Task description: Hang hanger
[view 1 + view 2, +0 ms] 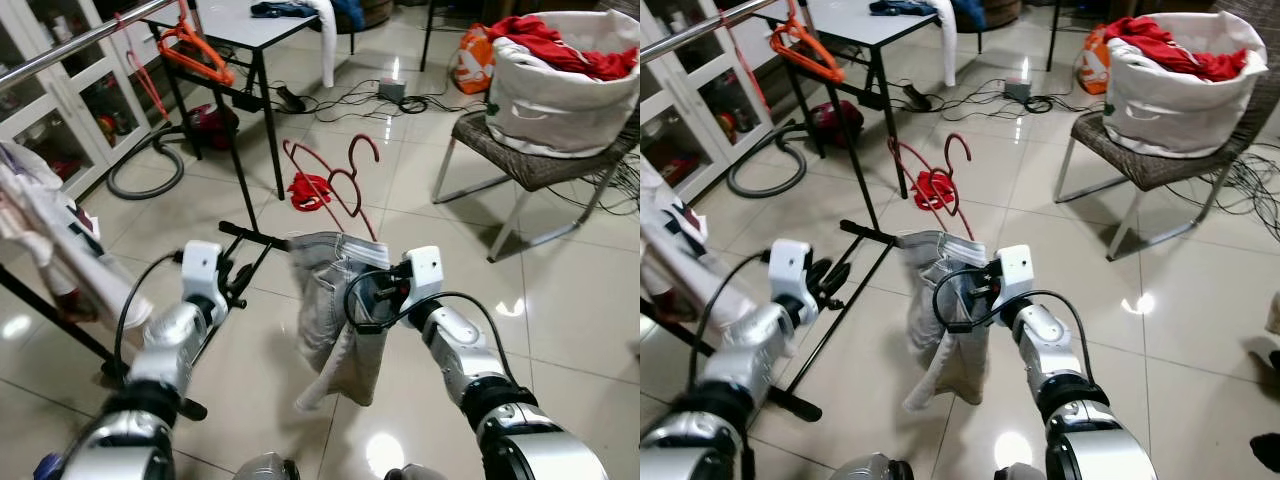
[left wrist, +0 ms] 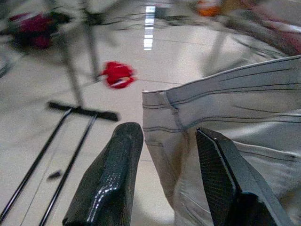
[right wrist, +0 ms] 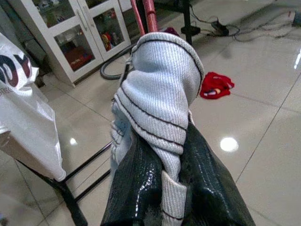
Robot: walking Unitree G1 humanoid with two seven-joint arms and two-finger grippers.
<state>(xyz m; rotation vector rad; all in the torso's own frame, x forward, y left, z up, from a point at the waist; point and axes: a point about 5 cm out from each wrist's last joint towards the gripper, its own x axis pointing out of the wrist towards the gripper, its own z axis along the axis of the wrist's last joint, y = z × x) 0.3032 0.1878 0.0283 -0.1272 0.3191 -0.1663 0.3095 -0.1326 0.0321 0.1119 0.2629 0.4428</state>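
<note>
A red hanger (image 1: 338,180) carries grey denim shorts (image 1: 335,300), held up over the tiled floor in front of me. My right gripper (image 3: 164,141) is shut on the shorts' waistband just under the hanger; the red hanger neck (image 3: 149,12) rises above the cloth. My left gripper (image 2: 168,134) is open at the shorts' left edge, with the grey cloth (image 2: 235,108) close beyond its fingers, apart from them. The silver rack rail (image 1: 60,50) runs across the upper left and bears an orange hanger (image 1: 195,55) and a pink one (image 1: 150,85).
White clothes (image 1: 40,230) hang on the rack at the left, and its black base bars (image 1: 250,235) lie on the floor below my grippers. Behind are a table (image 1: 245,35), a red vacuum (image 1: 212,125), a red cloth (image 1: 308,190), cables, and a chair (image 1: 530,165) bearing a laundry basket (image 1: 560,85).
</note>
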